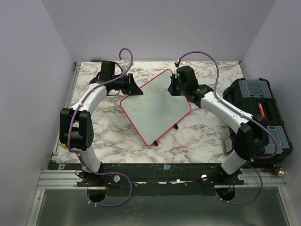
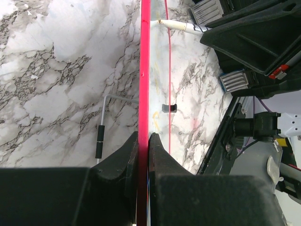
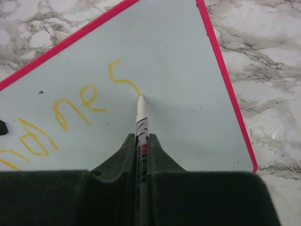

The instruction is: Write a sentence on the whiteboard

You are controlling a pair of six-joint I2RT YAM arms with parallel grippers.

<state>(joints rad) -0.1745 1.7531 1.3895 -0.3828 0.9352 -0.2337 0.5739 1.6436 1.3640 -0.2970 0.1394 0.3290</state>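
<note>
The whiteboard (image 1: pixel 157 113), white with a pinkish-red frame, lies at an angle in the middle of the marble table. My left gripper (image 1: pixel 130 85) is shut on its far left edge; in the left wrist view the jaws (image 2: pixel 144 135) clamp the red frame (image 2: pixel 145 66) edge-on. My right gripper (image 1: pixel 172 87) is shut on a white marker (image 3: pixel 141 126), whose tip touches the board (image 3: pixel 183 66) at the end of a yellow stroke. The sentence (image 3: pixel 84 101) shows as yellow handwritten letters, faint in the top view (image 1: pixel 140 101).
A black toolbox (image 1: pixel 259 112) with clear lid pockets stands at the table's right edge, close to the right arm. Small black clips (image 1: pixel 175 126) stick out from the board's near edge. A thin wire leg with a black sleeve (image 2: pixel 99 141) lies beside the board.
</note>
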